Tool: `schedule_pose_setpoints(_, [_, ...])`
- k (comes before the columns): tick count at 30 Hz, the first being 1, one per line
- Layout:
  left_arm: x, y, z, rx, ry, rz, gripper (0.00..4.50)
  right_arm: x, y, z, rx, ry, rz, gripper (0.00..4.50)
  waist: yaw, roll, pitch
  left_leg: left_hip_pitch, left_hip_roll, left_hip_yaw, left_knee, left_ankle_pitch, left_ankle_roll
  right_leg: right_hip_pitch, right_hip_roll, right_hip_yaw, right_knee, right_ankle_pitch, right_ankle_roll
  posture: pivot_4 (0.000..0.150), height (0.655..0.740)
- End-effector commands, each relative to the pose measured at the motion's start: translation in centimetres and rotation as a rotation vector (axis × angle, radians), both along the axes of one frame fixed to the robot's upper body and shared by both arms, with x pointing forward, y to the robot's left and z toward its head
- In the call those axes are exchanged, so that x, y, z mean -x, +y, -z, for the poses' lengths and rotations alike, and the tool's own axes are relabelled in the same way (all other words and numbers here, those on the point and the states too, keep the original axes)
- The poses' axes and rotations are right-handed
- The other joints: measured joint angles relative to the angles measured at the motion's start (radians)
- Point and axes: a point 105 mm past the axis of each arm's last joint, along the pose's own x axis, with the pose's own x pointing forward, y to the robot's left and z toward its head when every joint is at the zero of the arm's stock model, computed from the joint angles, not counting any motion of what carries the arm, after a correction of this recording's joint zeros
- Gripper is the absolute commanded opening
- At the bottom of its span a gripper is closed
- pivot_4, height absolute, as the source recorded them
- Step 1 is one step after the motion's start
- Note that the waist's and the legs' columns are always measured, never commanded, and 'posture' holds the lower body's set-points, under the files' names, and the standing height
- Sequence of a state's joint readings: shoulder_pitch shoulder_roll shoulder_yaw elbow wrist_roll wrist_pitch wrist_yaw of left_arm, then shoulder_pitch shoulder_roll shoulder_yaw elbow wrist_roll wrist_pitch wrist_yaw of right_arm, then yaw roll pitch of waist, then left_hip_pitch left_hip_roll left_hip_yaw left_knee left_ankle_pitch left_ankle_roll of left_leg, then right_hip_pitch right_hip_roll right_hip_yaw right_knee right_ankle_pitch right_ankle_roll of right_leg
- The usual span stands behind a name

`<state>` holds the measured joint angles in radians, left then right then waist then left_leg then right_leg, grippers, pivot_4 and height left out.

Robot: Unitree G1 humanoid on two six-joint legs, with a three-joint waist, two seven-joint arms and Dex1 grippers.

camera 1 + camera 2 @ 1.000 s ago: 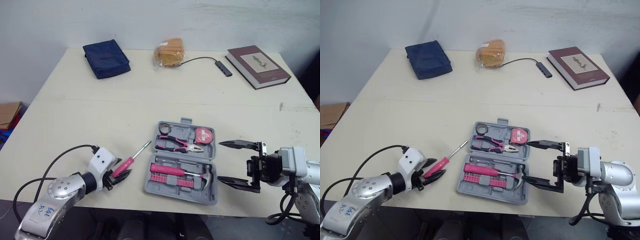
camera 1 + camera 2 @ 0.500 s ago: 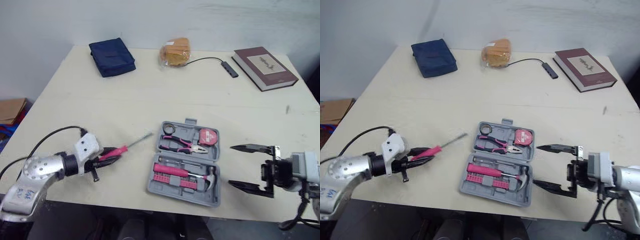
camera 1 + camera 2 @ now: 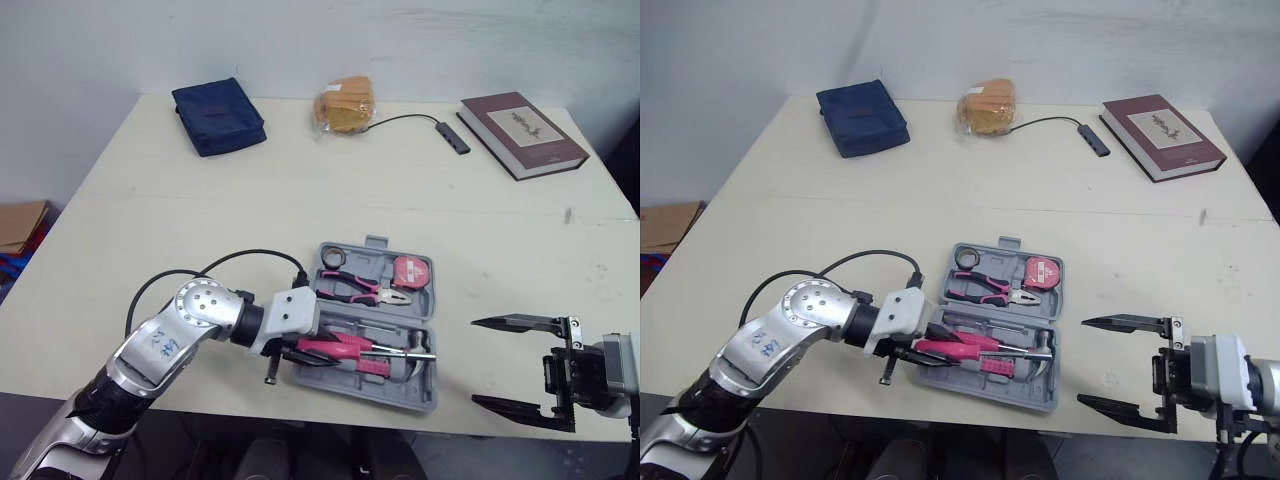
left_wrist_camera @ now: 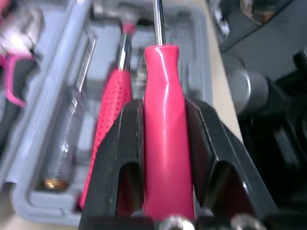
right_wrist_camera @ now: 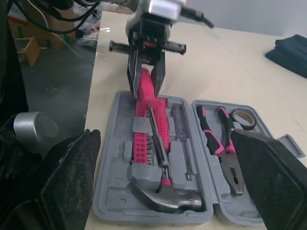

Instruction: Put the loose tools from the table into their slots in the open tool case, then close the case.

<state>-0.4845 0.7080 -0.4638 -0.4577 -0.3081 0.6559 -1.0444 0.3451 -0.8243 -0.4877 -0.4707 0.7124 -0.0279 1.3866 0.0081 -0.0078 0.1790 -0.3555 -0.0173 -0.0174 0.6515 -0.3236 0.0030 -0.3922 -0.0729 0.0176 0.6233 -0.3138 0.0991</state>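
The grey tool case (image 3: 432, 396) lies open near the table's front edge. It holds pink pliers (image 3: 365, 288), a tape measure (image 3: 411, 270), a black tape roll (image 3: 332, 258), a hammer (image 3: 419, 346) and a pink bit strip (image 5: 142, 143). My left gripper (image 3: 296, 348) is at the case's front left corner, shut on the pink handle of a screwdriver (image 4: 165, 139). The screwdriver's shaft (image 3: 405, 353) points right, over the hammer's pink handle (image 4: 108, 110). I cannot tell whether it touches the case. My right gripper (image 3: 478, 362) hangs wide open to the right of the case, holding nothing.
Along the table's far edge are a blue pouch (image 3: 218, 115), a bagged bread roll (image 3: 342, 105), a USB hub on a cable (image 3: 450, 136) and a brown book (image 3: 521, 131). Bare tabletop lies between these and the case.
My left gripper has carried the screwdriver from the table left of the case to over the case's front half, shaft now pointing right. The right gripper has drawn back a little from the case.
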Motion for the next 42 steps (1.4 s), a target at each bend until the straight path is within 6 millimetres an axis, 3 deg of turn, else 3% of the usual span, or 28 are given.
schedule_pose_setpoints(1, [0.4, -0.6, 0.3, -0.048, -0.017, 0.037, 0.57, 0.2, 0.3, -0.9, -0.005, -0.046, 0.014, 4.5, -0.001, 0.0, 0.0, 0.0, 0.0, 0.0, 0.0, 0.0, 0.0, 0.0, 0.0, 0.0, 0.0, 0.0, 0.0, 0.15, 0.74])
schedule_pose_setpoints(13, [0.6, -0.8, 1.4, -0.045, 0.017, 0.027, 0.57, 0.0, 0.2, -0.8, 0.011, -0.054, 0.035, 4.5, 0.001, 0.0, 0.0, 0.0, 0.0, 0.0, 0.001, 0.0, 0.0, 0.0, 0.0, 0.0, 0.0, 0.0, 0.0, 0.15, 0.74])
schedule_pose_setpoints(15, [0.6, -1.0, 1.5, -0.029, 0.032, 0.022, 1.61, 0.0, 0.1, -0.7, 0.013, -0.052, 0.037, 4.5, 0.002, 0.0, 0.0, 0.0, 0.0, 0.0, 0.001, 0.0, 0.0, 0.0, 0.0, 0.0, 0.0, 0.0, 0.0, 0.15, 0.74])
schedule_pose_setpoints(18, [0.6, -1.3, 1.2, -0.001, 0.012, 0.041, 2.82, 0.0, -0.1, -0.6, 0.016, -0.05, 0.041, 4.5, 0.003, 0.0, 0.0, 0.0, 0.0, 0.0, 0.001, 0.0, 0.0, 0.0, 0.0, 0.0, 0.0, 0.0, 0.0, 0.15, 0.74])
schedule_pose_setpoints(21, [0.6, -1.4, 0.1, 0.082, 0.012, 0.065, 4.21, -0.1, -0.2, -0.4, 0.016, -0.046, 0.046, 4.5, 0.004, 0.0, 0.0, 0.0, 0.0, 0.0, 0.002, 0.0, 0.0, 0.0, 0.0, 0.0, 0.0, 0.0, 0.0, 0.15, 0.74])
schedule_pose_setpoints(25, [0.6, -1.8, -1.7, 0.277, -0.062, 0.118, 4.21, -0.1, -0.2, -0.4, 0.012, -0.044, 0.056, 4.5, 0.006, 0.0, 0.0, 0.0, 0.0, 0.0, 0.002, 0.0, 0.0, 0.0, 0.0, 0.0, 0.0, 0.0, 0.0, 0.15, 0.74])
schedule_pose_setpoints(28, [1.6, -1.7, -1.8, 0.406, -0.059, 0.206, 3.37, -0.1, -0.2, -0.3, 0.009, -0.041, 0.068, 4.5, 0.006, 0.0, 0.0, 0.0, 0.0, 0.0, 0.002, 0.0, -0.001, 0.0, 0.0, 0.0, 0.0, 0.0, 0.0, 0.15, 0.74])
schedule_pose_setpoints(35, [1.4, -1.6, 1.7, 0.352, -0.067, 0.188, 0.08, 0.4, -0.5, 0.4, 0.013, -0.018, 0.071, 4.5, 0.013, 0.0, 0.0, 0.0, 0.0, 0.0, 0.002, 0.0, 0.0, 0.001, 0.0, 0.0, 0.0, 0.0, 0.0, 0.15, 0.74])
schedule_pose_setpoints(42, [1.2, -1.4, 4.1, 0.268, -0.051, 0.181, 0.03, 1.0, -1.7, 2.0, 0.012, 0.005, 0.095, 4.5, 0.014, 0.0, 0.0, 0.0, 0.0, 0.001, 0.002, 0.0, 0.001, 0.001, 0.0, 0.0, -0.001, 0.0, 0.001, 0.15, 0.74])
